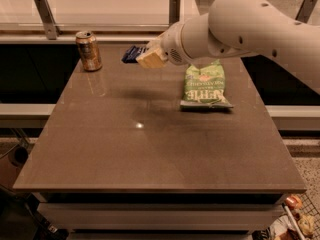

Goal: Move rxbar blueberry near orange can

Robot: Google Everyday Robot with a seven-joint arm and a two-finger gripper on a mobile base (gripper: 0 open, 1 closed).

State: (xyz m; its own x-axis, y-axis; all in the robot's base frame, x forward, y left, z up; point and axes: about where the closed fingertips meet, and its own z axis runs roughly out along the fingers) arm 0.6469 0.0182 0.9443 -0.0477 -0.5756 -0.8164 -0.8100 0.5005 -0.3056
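The orange can stands upright at the table's far left corner. The rxbar blueberry, a dark blue flat bar, is held in my gripper above the far part of the table, a short way right of the can. My gripper's pale fingers are shut on the bar's right end, which they hide. My white arm reaches in from the upper right.
A green chip bag lies on the brown table right of centre, partly under my arm. A pale counter with metal posts runs behind the table. Floor clutter shows at the lower right.
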